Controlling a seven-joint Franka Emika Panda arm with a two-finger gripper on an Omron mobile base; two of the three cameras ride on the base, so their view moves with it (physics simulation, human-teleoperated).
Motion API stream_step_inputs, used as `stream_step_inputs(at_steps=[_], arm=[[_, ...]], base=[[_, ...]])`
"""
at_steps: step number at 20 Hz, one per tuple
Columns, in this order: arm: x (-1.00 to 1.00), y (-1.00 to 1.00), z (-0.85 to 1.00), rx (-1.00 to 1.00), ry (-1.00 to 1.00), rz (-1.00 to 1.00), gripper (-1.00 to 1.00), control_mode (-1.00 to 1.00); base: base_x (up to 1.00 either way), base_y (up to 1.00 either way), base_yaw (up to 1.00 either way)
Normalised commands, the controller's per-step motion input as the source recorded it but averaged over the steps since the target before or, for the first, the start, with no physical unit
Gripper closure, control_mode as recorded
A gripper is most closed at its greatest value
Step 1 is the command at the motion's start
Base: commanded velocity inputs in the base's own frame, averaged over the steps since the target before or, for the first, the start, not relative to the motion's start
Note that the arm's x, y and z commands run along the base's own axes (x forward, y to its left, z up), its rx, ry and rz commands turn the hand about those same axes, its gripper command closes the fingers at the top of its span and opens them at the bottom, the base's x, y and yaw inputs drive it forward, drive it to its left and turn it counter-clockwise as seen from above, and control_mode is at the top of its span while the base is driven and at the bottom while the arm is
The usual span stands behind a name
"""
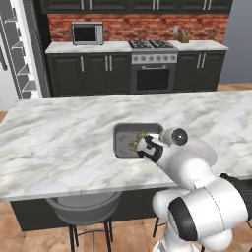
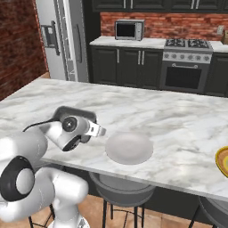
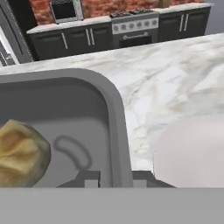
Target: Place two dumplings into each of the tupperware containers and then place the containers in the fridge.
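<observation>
On the left of the hand view a tan dumpling (image 3: 22, 153) lies on the floor of the grey tupperware container (image 3: 114, 114), whose right-hand wall runs away from the camera toward the far counter. The gripper (image 3: 114, 178) sits low at that near right corner, its two dark tips narrow and pressed on either side of the wall — it reads as clamped on the container's rim, not on the dumpling. To the right, just beside the tray, is the round white plate (image 3: 192, 153). From the left base view the container (image 1: 120, 142) lies ahead and to the left of the hand, with olive lumps inside it. The fridge (image 2: 60, 38) stands well apart, beyond the island to the left — a carry would likely swing that way.
</observation>
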Motion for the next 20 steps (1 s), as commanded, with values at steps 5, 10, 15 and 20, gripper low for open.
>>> stream_step_inputs(at_steps=[5, 10, 15, 20], arm=[[0.0, -0.33, 1.0, 0.0, 0.37, 0.01, 1.0, -1.0], [0.0, -0.09, 0.88, 0.0, 0.32, 0.01, 1.0, -1.0], [-0.47, 0.04, 0.09, 0.0, 0.12, -0.03, 1.0, -1.0], [-0.96, 0.0, -0.08, 0.0, 0.0, -0.06, 1.0, -1.0]], base=[[0.0, 0.0, 0.0], [0.0, 0.0, 0.0], [0.0, 0.0, 0.0], [0.0, 0.0, 0.0]])
